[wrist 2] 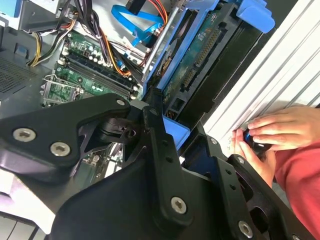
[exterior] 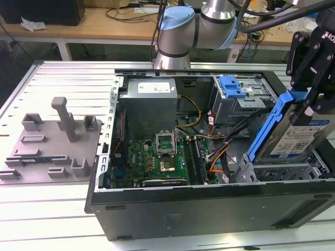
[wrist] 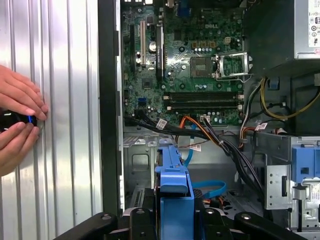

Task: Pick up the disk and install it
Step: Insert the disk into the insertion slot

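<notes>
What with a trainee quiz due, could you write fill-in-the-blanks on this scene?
1. The gripper is shut on the disk in its ____ bracket.
2. The disk hangs tilted over the computer case, at the exterior view's ____ end.
3. The grey fixture tray sits at the exterior view's ____ of the case.
4. In both wrist views, a person's ____ rest on the table.
Missing: blue; right; left; hands.

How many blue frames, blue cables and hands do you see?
Blue frames: 2, one round the disk in the gripper, one on the drive bay
Blue cables: 1
Hands: 2
Total: 5
</notes>
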Motion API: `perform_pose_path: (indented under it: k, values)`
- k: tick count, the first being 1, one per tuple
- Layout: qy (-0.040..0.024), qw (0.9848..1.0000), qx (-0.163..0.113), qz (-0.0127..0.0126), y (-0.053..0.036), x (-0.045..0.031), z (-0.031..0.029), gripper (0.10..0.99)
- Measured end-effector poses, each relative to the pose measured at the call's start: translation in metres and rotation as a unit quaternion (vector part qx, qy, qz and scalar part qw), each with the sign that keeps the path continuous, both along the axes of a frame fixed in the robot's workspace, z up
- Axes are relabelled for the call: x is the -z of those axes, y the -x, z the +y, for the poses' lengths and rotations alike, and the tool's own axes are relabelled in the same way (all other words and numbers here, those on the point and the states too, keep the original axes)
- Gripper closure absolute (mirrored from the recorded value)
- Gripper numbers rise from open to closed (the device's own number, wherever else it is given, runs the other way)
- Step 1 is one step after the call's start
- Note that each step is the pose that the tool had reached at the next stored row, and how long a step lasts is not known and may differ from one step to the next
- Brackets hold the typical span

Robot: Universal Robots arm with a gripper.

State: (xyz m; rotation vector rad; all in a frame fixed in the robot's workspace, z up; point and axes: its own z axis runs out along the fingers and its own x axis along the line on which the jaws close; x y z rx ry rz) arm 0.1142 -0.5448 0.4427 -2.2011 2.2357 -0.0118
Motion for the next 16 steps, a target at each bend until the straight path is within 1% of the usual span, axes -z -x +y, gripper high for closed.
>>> perform_pose_path:
  k: [3, 9, 11, 13, 16]
  values:
    - [0.0, 1.0, 0.0, 0.0, 0.0, 0.0064, -0.0007, 0.722]
    - [0.0, 1.0, 0.0, 0.0, 0.0, 0.0158, -0.0016, 0.722]
    - [0.0, 1.0, 0.0, 0.0, 0.0, 0.0219, -0.0019, 0.722]
    - [-0.0001, 1.0, 0.0, 0.0, 0.0, 0.0299, -0.0025, 0.722]
    - [-0.0001, 1.0, 0.0, 0.0, 0.0, 0.0368, -0.0034, 0.722]
